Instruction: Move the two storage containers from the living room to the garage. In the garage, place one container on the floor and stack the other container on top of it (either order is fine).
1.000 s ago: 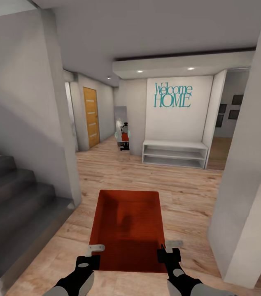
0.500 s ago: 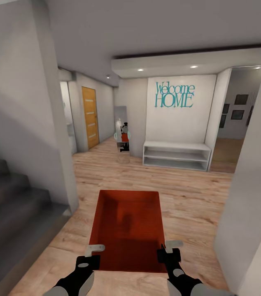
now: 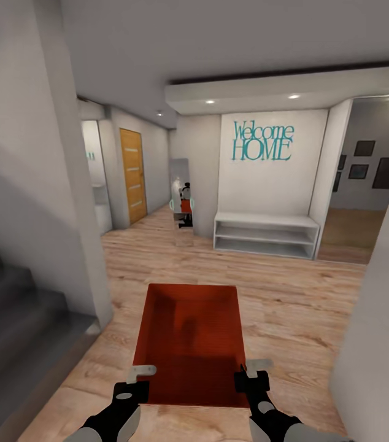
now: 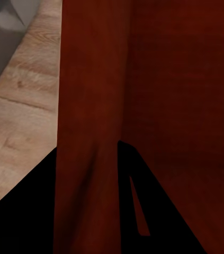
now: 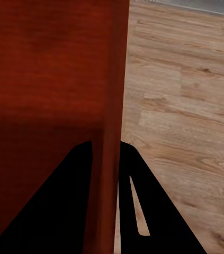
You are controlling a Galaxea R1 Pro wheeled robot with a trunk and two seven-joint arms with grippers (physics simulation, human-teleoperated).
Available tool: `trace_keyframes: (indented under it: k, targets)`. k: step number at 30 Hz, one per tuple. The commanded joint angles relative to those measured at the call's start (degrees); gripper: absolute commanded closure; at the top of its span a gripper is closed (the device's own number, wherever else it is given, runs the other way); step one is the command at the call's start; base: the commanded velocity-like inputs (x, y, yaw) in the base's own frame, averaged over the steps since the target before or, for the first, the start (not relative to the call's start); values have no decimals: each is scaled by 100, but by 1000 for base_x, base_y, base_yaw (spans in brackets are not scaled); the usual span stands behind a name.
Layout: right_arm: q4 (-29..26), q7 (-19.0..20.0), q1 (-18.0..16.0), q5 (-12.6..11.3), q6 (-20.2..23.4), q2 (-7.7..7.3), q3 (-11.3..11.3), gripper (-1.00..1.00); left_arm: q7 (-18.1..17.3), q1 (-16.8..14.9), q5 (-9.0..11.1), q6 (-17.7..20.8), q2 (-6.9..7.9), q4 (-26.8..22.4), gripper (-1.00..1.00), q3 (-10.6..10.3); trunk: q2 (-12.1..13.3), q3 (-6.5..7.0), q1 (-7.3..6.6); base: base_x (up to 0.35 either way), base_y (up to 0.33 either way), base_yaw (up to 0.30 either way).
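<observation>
In the hallway on the pale wood-plank floor [image 3: 280,294], the orange-red rectangular open-top storage container [image 3: 189,341] is carried in front of the robot, held at its near corners by both arms; it is in neither the living room nor the garage. The left pincer [image 3: 134,385] is closed on the container's left wall near the near corner, and in the left wrist view that wall [image 4: 88,132] passes between the two dark fingers [image 4: 159,211]. The right pincer [image 3: 250,377] is closed on the right wall in the same manner, and the right wrist view shows the thin wall edge [image 5: 112,132] clamped between its fingers. Risks — both grasps take only a narrow strip of wall at the near end, so the far end is unsupported and the container is likely to sag or slip out if the base turns or stops sharply. The grey-white wall corner [image 3: 78,202] beside the dark grey stairs [image 3: 16,331] on the left and the pale wall [image 3: 378,319] on the right leave a moderate passage; a wide swing could knock the container against either. Visibility limits — the container's underside and outer near wall are hidden, the second container is not located from here, and the fingertip contact is largely in shadow in both wrist views. The teal "Welcome HOME" lettering [image 3: 262,141], the white low shelf unit [image 3: 265,236] below it and the orange wood door with pale stripes [image 3: 133,175] lie ahead; what is behind that door cannot be told.
</observation>
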Motion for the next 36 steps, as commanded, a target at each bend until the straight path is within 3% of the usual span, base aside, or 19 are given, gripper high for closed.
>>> trace_keyframes:
  k: [1, 36]
  targets:
    - [-5, -87, -10, -121, -349, 2, -147, 100, 68, 1, 88, 3, 6, 23, 100, -34, -4, -7, 4, 322, 0, 0]
    - [-6, -78, -10, -121, -349, 2, -154, 100, 68, 1, 88, 3, 6, 23, 100, -34, -4, -7, 4, 322, 0, 0]
